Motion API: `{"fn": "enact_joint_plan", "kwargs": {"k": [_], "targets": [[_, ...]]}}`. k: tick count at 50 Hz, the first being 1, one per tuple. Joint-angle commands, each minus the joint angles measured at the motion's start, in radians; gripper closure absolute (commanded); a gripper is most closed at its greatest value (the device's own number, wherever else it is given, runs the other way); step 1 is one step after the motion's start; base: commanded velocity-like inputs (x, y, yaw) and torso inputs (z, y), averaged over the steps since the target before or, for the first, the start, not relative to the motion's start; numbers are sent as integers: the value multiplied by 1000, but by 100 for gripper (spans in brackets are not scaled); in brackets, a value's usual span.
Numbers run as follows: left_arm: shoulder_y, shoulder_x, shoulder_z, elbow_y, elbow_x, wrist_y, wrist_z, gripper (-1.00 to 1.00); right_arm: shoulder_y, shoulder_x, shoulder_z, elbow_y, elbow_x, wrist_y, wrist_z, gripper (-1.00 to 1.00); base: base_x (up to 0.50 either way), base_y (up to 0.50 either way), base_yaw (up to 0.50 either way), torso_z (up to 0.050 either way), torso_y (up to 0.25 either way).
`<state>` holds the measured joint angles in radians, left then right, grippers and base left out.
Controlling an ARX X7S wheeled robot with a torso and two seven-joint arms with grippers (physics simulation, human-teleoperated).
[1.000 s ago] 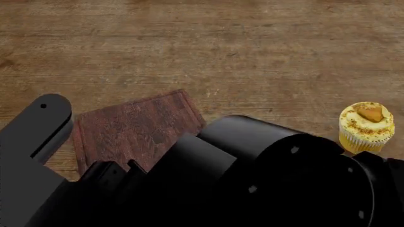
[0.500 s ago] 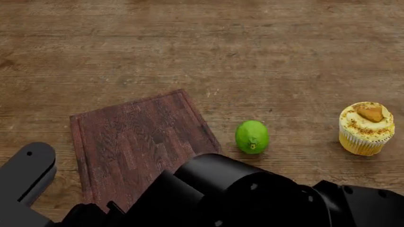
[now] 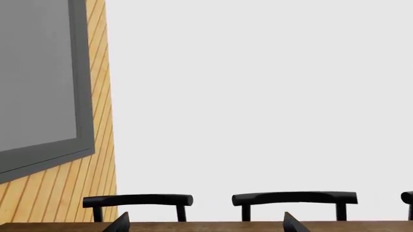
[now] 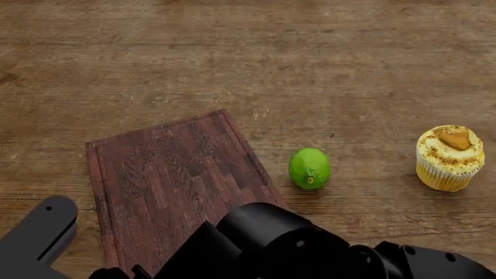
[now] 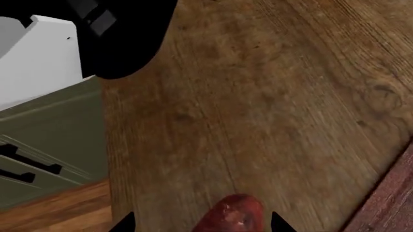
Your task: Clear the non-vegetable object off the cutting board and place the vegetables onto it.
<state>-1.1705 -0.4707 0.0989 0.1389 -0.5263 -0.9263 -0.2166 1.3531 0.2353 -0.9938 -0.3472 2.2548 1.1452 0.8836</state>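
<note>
Between the right gripper's (image 5: 201, 226) parted fingertips lies the smooth reddish-brown oval tuber (image 5: 231, 216), grip uncertain; the dark reddish-brown wooden cutting board (image 5: 387, 203) sits at three o'clock. The yellow cupcake (image 4: 449, 157) rests off-board; the left gripper (image 3: 203, 223) gapes empty.

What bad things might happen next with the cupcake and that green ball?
1. The green ball lies close beside the cutting board; a sweeping arm might nudge it and send it rolling.
2. The reddish tuber sits between the right gripper's fingertips, but it's unclear whether it's held, so it might slip.
3. The cupcake is already off the board near the right; a wide swing might tip it.
</note>
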Motion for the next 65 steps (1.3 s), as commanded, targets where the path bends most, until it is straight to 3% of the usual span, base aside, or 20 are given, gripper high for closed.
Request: {"fn": "enact_joint_plan", "kwargs": {"k": [1, 50, 51, 65], "targets": [[1, -5, -5, 3, -4, -3, -4, -100, -51, 5, -9, -7, -34, -2, -27, -100, 0, 0, 0, 0, 0], [8, -7, -6, 10, -17, -3, -14, -100, -159, 51, -52, 7, -121, -14, -83, -100, 0, 0, 0, 0, 0], [9, -7, -6, 11, -17, -3, -14, -100, -157, 51, -53, 7, -123, -15, -82, 100, 0, 0, 0, 0, 0], [6, -9, -9, 15, -23, -5, -16, -100, -57, 34, -41, -17, -59, -37, -30, 100, 0, 0, 0, 0, 0]]}}
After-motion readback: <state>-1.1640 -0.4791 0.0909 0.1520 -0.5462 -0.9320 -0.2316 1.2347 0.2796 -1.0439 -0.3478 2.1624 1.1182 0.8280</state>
